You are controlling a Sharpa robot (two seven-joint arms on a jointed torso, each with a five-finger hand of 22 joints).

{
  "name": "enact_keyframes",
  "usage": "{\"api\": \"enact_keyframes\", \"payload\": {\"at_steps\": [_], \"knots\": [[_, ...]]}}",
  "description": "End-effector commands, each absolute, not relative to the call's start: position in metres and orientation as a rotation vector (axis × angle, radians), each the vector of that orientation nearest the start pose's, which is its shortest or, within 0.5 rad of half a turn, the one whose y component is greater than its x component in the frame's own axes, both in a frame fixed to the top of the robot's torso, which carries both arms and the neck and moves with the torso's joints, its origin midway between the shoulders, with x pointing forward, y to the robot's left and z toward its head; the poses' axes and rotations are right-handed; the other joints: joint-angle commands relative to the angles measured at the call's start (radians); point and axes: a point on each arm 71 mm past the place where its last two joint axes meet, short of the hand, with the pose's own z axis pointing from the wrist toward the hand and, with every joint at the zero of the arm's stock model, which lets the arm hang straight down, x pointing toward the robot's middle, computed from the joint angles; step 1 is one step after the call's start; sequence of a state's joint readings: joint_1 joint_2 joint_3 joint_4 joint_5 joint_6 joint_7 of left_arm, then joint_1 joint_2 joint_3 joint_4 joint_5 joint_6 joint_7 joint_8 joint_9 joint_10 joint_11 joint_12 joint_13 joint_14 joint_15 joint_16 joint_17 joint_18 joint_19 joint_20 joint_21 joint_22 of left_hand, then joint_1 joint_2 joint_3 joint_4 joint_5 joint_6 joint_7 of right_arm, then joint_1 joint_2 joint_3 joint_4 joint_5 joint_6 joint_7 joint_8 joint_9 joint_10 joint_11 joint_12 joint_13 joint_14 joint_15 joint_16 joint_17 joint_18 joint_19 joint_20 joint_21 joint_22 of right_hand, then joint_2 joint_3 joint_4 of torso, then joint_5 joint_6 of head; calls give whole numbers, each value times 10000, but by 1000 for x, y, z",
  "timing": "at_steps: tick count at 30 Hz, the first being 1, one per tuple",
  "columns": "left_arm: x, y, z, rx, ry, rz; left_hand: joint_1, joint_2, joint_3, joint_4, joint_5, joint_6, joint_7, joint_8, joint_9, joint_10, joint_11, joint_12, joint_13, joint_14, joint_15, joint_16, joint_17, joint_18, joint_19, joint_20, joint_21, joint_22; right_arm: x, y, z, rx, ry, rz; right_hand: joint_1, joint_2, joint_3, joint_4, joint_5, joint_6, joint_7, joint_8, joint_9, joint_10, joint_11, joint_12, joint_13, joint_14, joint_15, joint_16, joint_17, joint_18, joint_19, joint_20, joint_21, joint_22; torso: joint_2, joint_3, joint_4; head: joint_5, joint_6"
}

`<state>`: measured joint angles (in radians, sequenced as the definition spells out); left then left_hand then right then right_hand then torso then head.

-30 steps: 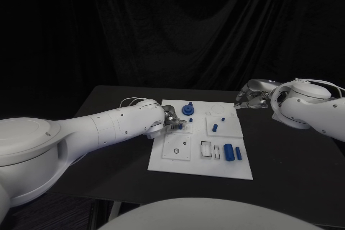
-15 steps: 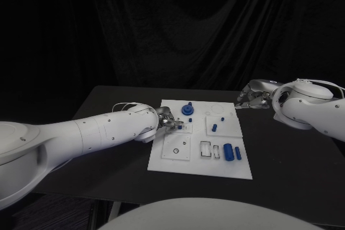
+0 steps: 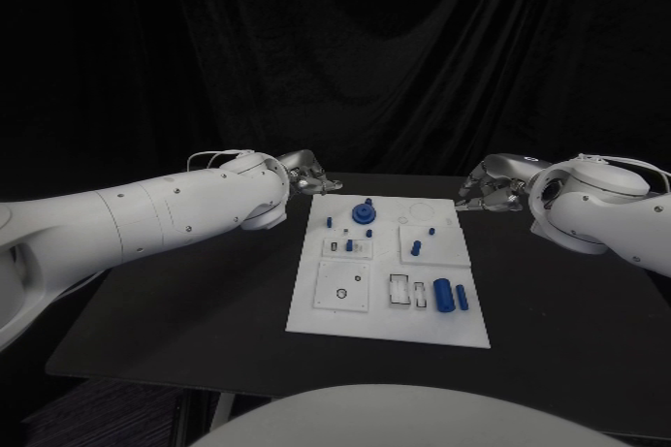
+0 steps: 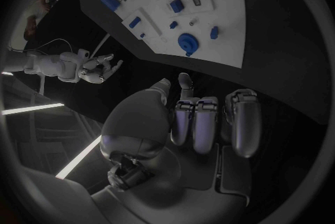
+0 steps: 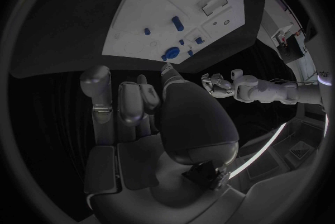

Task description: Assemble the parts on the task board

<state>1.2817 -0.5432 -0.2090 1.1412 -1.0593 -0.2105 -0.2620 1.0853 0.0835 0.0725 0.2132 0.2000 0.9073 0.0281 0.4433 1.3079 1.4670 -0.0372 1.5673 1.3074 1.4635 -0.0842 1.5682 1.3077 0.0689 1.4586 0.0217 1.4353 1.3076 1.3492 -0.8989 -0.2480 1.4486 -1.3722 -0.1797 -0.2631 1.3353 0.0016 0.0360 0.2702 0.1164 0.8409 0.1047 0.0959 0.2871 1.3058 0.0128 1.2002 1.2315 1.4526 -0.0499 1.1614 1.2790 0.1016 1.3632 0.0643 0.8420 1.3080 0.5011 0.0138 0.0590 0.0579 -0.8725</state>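
With both my left hand [image 3: 310, 173] and right hand [image 3: 485, 189] empty, fingers loosely spread, off the far corners of the board [image 3: 350, 311], I should reach for the loose cylinder [image 3: 445, 296] squarely and pinch it mid-length.

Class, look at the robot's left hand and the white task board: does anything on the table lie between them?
Nothing visible does. The left hand hovers off the far-left corner of the task board, holding nothing, and only bare black table lies between them in the head view.
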Motion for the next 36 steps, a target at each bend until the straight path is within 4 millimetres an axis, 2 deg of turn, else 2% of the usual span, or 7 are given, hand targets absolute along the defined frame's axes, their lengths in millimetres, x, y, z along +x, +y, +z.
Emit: {"api": "enact_keyframes", "payload": {"at_steps": [1,6,13,25,33,35,36], "knots": [[550,172,-240,-1434,21012,-4414,78,43,18,-54,-34,-96,-7,60,312,1038,-30,35,2634,1073,-59,26,2631,-175,49,3,50,987,499,-266,-201,-661,18754,3317,-23,65,32,53,57,72,-9,-21,-13,-24,-20,-34,10,-26,15,-36,-3,188,-45,-14,-21,988,12,9,10,28,-2],[560,172,-245,-1392,21812,-3535,-12,28,-97,47,-245,-228,38,116,299,1038,3,35,2634,1073,-35,26,2631,-167,19,19,19,971,499,-267,-201,-668,18769,3303,-15,75,39,49,80,72,-8,-22,-15,-25,-21,-39,7,-25,14,-37,-4,190,-46,-15,-33,986,54,-14,3,14,-2],[568,171,-256,-1536,22274,-2839,-112,11,-217,145,-427,-299,67,137,292,1038,30,35,2634,1073,-12,26,2631,-164,5,39,4,970,499,-267,-201,-665,18818,3257,-4,78,44,42,94,71,-7,-24,-17,-28,-21,-46,1,-27,13,-47,-11,189,-44,-15,-32,987,79,-1,-56,32,-2],[569,167,-276,-1649,22875,-2261,-201,2,-379,247,-669,-438,109,83,269,1038,69,35,2634,1073,22,26,2631,-144,-49,74,-58,924,500,-264,-202,-711,18901,3240,3,79,45,38,100,69,-6,-27,-19,-39,-21,-62,-13,-35,12,-77,-32,193,-49,-16,-53,983,190,-83,-99,67,-2],[569,168,-283,-1697,22980,-2219,-147,92,-476,282,-677,-631,223,-495,98,1038,164,35,2634,1073,104,26,2631,-138,-74,145,-89,932,500,-265,-203,-704,18960,3185,3,79,44,38,102,64,-4,-31,-22,-55,-20,-88,-35,-41,13,-103,-50,198,-58,-16,-91,975,250,-100,-134,95,-2],[569,168,-284,-1696,22962,-2271,-82,131,-562,285,-666,-625,344,-1248,-335,1038,277,35,2634,1073,206,26,2631,-132,-92,230,-117,939,500,-265,-203,-704,18977,3172,3,79,44,38,102,64,-4,-31,-22,-55,-20,-88,-35,-41,13,-103,-50,198,-58,-16,-91,975,251,-98,-166,120,-2],[569,168,-284,-1694,22958,-2287,-75,139,-568,285,-661,-634,364,-1329,-379,1038,280,35,2634,1073,213,26,2631,-130,-97,242,-124,935,500,-265,-203,-705,18981,3169,3,79,44,38,102,64,-4,-31,-22,-55,-20,-88,-35,-41,13,-103,-50,198,-58,-16,-91,975,256,-102,-171,121,-2]]}}
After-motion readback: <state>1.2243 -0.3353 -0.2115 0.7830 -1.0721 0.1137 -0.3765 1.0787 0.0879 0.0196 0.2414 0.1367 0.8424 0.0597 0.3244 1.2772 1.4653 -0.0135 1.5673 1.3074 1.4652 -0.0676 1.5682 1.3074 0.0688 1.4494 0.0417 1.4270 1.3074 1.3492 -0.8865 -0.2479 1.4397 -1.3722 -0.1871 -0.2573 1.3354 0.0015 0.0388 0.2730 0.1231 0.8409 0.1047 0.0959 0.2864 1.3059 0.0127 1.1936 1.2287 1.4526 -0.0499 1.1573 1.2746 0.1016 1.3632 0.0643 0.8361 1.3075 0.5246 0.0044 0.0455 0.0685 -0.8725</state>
